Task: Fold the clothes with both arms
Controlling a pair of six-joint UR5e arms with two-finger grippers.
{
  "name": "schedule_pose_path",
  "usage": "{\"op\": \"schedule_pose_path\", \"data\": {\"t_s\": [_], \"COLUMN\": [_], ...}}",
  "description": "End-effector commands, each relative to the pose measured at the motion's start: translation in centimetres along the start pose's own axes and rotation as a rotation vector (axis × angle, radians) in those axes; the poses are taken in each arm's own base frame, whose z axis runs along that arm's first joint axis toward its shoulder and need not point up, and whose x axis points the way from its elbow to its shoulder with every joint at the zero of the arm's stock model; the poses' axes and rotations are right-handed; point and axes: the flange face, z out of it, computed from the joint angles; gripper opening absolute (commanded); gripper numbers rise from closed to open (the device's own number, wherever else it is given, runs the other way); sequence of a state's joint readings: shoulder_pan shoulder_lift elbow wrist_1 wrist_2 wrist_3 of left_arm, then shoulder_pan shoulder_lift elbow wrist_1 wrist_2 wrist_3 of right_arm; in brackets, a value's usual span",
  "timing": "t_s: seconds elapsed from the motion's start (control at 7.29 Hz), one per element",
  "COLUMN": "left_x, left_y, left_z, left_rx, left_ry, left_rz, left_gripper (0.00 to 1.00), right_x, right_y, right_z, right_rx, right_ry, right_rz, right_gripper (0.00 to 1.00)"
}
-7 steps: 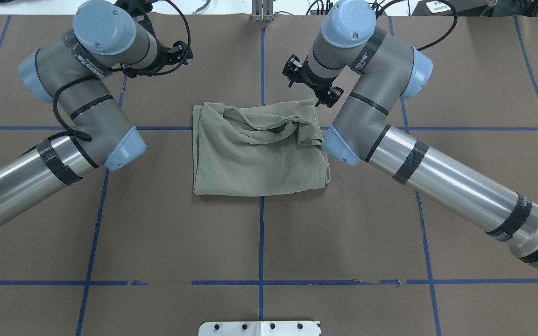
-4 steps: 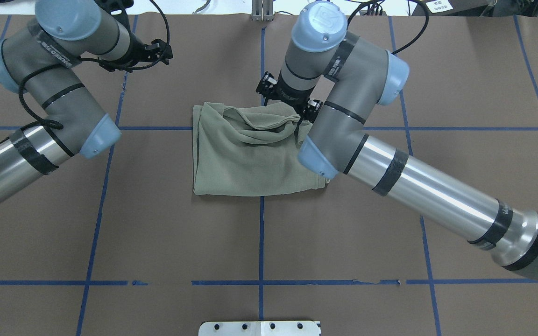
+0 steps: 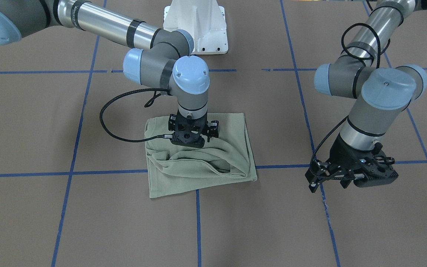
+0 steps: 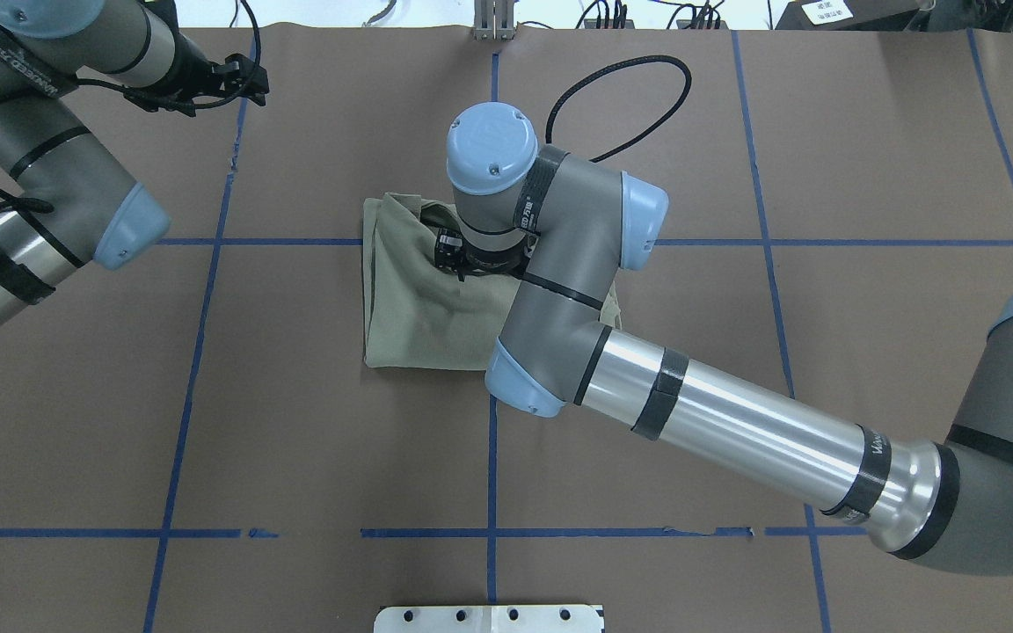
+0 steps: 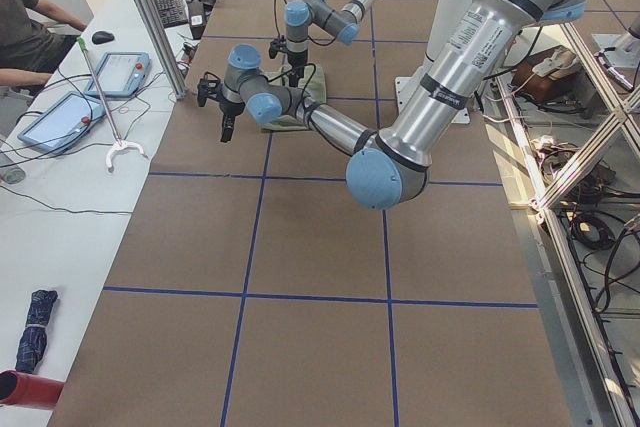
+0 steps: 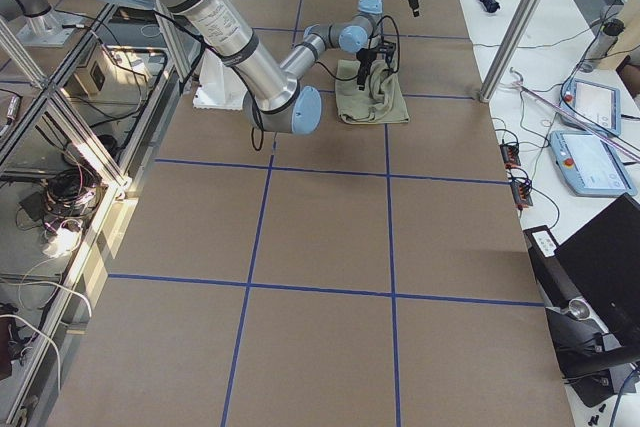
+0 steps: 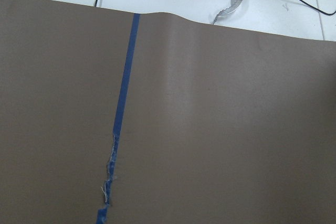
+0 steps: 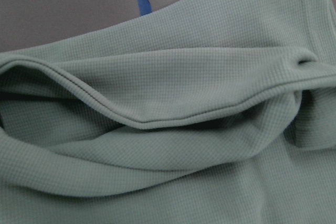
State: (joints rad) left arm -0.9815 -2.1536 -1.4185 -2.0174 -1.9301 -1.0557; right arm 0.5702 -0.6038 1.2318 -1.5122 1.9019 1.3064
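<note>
Right end effector (image 3: 188, 142) has swung in over the shirt (image 3: 232, 137), half-folded at the centre of the bench (image 3: 69, 222); its jaws are wide open, and it should pinch only the rumpled top layer, drawing it flat.

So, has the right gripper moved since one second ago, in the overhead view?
Yes. The right gripper has reached the centre blue tape line, from the view's right of it, and is now over the sage-green shirt.
</note>
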Motion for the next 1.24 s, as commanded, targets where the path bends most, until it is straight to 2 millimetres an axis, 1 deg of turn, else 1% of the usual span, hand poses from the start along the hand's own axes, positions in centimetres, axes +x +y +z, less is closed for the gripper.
{"op": "schedule_pose_path", "data": {"t_s": [0.0, 0.14, 0.27, 0.41, 0.55, 0.69, 0.82, 0.96, 1.1], "left_x": [-0.3, -0.6, -0.9, -0.9, -0.9, -0.8, -0.6, -0.5, -0.6], "left_y": [0.0, -0.4, -0.6, -0.6, -0.6, -0.6, -0.6, -0.6, -0.7], "left_z": [0.1, 0.0, 0.0, 0.0, 0.0, -0.1, -0.2, -0.2, -0.2], "left_rx": [-0.002, 0.002, 0.005, 0.005, 0.005, 0.005, 0.006, 0.006, 0.008], "left_ry": [-0.003, -0.005, -0.009, -0.009, -0.009, -0.008, -0.004, -0.004, -0.004], "left_rz": [-0.001, -0.005, -0.009, -0.009, -0.01, -0.011, -0.01, -0.01, -0.01], "left_gripper": [1.0, 1.0, 1.0, 1.0, 1.0, 1.0, 1.0, 1.0, 1.0], "right_x": [0.3, 0.8, 1.2, 1.5, 0.8, 1.8, 3.4, 4.3, 4.1], "right_y": [-2.3, -3.3, -4.7, -7.1, -9.4, -11.7, -14.1, -15.7, -16.3], "right_z": [1.4, 2.1, 2.4, 3.8, 2.9, 2.3, 2.0, 1.5, 0.5], "right_rx": [0.019, 0.022, 0.037, 0.056, 0.072, 0.09, 0.107, 0.117, 0.126], "right_ry": [0.017, 0.027, 0.007, -0.005, -0.009, -0.004, 0.006, 0.015, 0.007], "right_rz": [-0.057, -0.062, -0.062, -0.066, -0.067, -0.058, -0.055, -0.049, -0.046], "right_gripper": [1.0, 1.0, 1.0, 1.0, 1.0, 1.0, 1.0, 1.0, 1.0]}}
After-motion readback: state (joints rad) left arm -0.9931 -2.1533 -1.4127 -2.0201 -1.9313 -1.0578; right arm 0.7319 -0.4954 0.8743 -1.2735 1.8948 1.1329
